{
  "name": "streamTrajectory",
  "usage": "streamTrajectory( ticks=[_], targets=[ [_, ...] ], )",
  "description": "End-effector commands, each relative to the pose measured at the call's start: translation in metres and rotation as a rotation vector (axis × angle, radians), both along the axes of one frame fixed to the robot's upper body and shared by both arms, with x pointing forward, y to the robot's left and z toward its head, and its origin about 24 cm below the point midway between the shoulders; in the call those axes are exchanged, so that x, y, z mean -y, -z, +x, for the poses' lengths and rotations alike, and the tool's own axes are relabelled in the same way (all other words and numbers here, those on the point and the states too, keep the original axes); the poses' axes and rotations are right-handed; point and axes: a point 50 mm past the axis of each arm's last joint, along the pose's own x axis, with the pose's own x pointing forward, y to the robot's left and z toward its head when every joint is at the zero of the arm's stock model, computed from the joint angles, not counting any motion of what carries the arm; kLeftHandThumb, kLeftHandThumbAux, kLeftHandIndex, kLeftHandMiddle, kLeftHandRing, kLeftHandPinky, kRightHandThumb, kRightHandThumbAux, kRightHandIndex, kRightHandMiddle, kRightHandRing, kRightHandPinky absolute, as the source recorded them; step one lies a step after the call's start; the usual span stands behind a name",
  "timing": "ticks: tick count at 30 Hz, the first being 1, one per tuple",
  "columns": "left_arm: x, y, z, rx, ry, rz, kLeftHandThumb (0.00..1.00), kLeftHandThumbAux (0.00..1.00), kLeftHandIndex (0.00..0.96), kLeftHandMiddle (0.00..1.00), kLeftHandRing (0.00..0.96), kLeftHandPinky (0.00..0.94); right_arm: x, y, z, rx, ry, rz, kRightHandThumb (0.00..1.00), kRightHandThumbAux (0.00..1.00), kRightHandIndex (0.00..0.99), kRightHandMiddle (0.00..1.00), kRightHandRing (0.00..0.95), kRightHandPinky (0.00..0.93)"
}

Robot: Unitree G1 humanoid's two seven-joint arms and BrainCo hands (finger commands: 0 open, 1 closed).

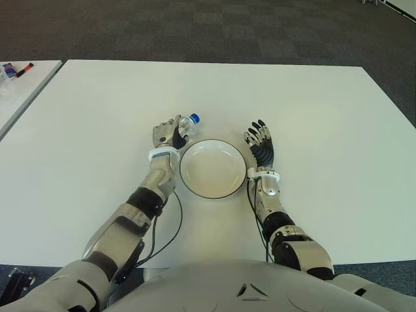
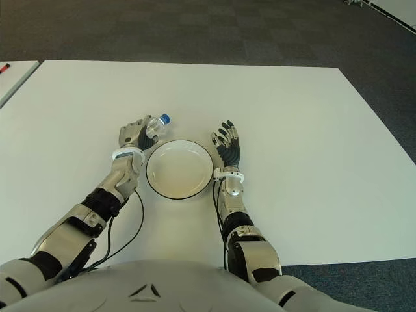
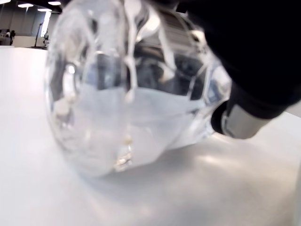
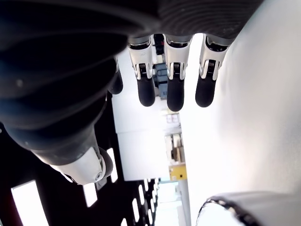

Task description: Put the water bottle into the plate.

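Observation:
A small clear water bottle (image 1: 188, 124) with a blue cap lies on the white table, just beyond the upper left rim of the plate (image 1: 195, 188). My left hand (image 1: 170, 133) is curled around its body, cap pointing up and right. In the left wrist view the bottle (image 3: 127, 89) fills the picture, lying on the table with my dark fingers (image 3: 244, 61) wrapped against it. The plate is a white shallow bowl with a dark rim, holding nothing. My right hand (image 1: 261, 144) shows just right of the plate, fingers (image 4: 174, 84) spread straight and holding nothing.
The white table (image 1: 312, 110) stretches wide around the plate. A second table (image 1: 19, 84) stands at the far left with markers (image 1: 25, 69) on it. Dark carpet (image 1: 214, 29) lies beyond the far edge. A black cable (image 1: 170, 227) runs by my left forearm.

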Motion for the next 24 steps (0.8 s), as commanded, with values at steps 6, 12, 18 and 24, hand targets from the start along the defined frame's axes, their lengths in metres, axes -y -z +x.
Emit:
streamTrajectory(
  ticks=[6, 12, 18, 24],
  targets=[
    [-0.0059, 0.0232, -0.0127, -0.092, -0.013, -0.034, 0.97, 0.654, 0.384, 0.493, 0.51, 0.659, -0.0114, 0.0254, -0.0225, -0.135, 0.018, 0.072, 0.042, 0.749, 0.118, 0.184, 0.189, 0.219],
    [-0.0066, 0.0249, -0.0121, -0.074, -0.006, -0.036, 0.951, 0.651, 0.387, 0.501, 0.521, 0.787, -0.0109, 0.0251, -0.0218, -0.134, 0.022, 0.077, 0.048, 0.735, 0.126, 0.189, 0.195, 0.229],
    [-0.0056, 0.0256, -0.0118, -0.056, -0.016, -0.028, 0.949, 0.651, 0.385, 0.504, 0.526, 0.811, -0.0104, 0.0247, -0.0217, -0.129, 0.026, 0.081, 0.057, 0.716, 0.132, 0.196, 0.203, 0.231],
    [-0.0046, 0.0255, -0.0117, -0.039, -0.028, -0.031, 0.95, 0.651, 0.384, 0.505, 0.528, 0.806, -0.01, 0.0244, -0.0216, -0.125, 0.029, 0.083, 0.067, 0.707, 0.137, 0.201, 0.207, 0.235]
  ],
)
